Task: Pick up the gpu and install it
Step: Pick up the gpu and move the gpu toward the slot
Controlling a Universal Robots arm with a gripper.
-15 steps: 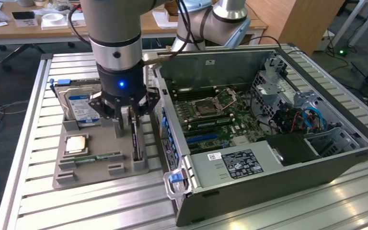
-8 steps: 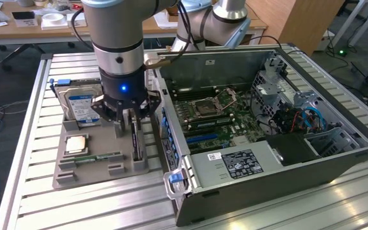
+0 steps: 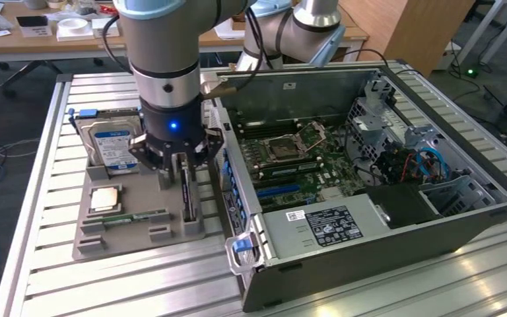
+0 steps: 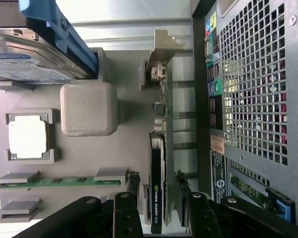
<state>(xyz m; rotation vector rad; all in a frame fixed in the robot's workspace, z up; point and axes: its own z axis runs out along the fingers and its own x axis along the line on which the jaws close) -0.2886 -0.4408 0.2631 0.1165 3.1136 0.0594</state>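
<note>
The gpu point(image 3: 189, 198) stands on its edge in a slot of the grey holder tray point(image 3: 95, 241), close beside the open computer case point(image 3: 395, 218). In the wrist view the gpu point(image 4: 160, 124) is a thin dark card with a silvery bracket at its far end. My gripper point(image 3: 181, 170) hangs straight down over the card's near end. It is open point(image 4: 157, 178), with one finger point(image 4: 134, 181) on each side of the card and a small gap showing at the dark face. The card rests in its slot.
On the same tray sit a hard drive point(image 3: 113, 142) with a blue-white label, a processor chip point(image 3: 105, 198) and a green memory stick point(image 3: 139, 216). The case's rear wall point(image 4: 253, 99) stands close to the card. The motherboard point(image 3: 280, 165) lies exposed inside. The slatted metal table point(image 3: 103, 290) carries everything.
</note>
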